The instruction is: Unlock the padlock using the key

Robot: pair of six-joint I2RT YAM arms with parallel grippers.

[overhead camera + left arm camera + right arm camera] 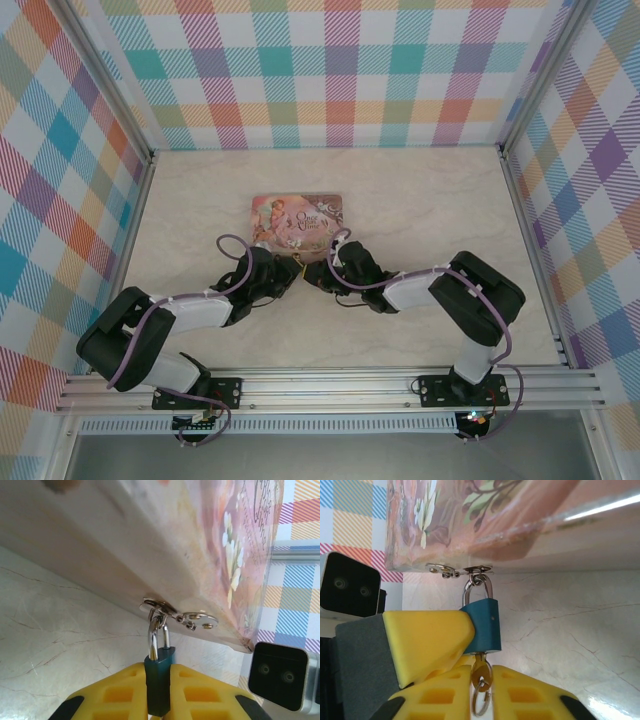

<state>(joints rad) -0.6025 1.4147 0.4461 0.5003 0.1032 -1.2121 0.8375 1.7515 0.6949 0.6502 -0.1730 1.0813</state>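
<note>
The left claw (159,676) is clamping the light, rigid padlock (482,625) by its body; the right claw (481,682) is flanking the thin key (480,671), grip indeterminable.

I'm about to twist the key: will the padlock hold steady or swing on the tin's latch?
Alone the padlock would probably swing: its thin shackle just hangs through the latch. With the left pincer clamped on its body it should resist twisting. The tin looks light, so it may slide instead.
</note>
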